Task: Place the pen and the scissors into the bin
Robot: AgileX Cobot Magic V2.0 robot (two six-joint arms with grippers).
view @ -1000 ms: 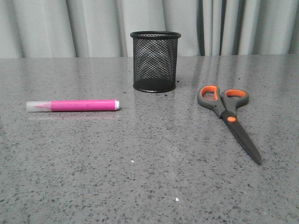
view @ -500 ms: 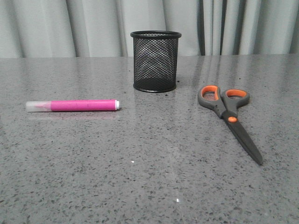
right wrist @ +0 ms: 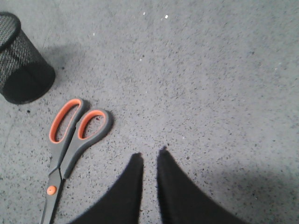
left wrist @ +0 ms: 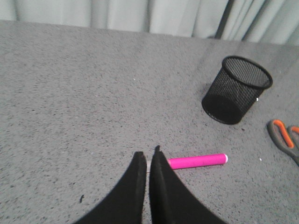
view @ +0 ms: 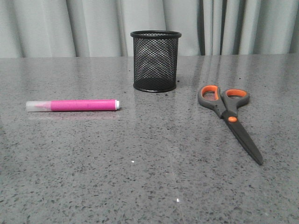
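Bright pink plastic marks the pen, which lies flat on the grey speckled table on the left side, well apart from the bin standing upright at the back centre. It looks light, stiff and round, so it may roll or slip under a careless pinch; the middle of the pink barrel seems the safest place to grip, away from the clear cap. The scissors lie closed on the right side, loops toward the bin and blades pointing toward the robot. They appear heavier and rigid, with thin flat blades sitting low on the table, so the thicker part near the orange pivot or the handle shanks likely offers the better hold. Being longer than the bin is tall, they will probably stand out above its rim. In the left wrist view the left gripper hangs above the table with its tips almost together, holding nothing. The right gripper is narrowly parted, likewise empty, beside the scissor loops and touching nothing.
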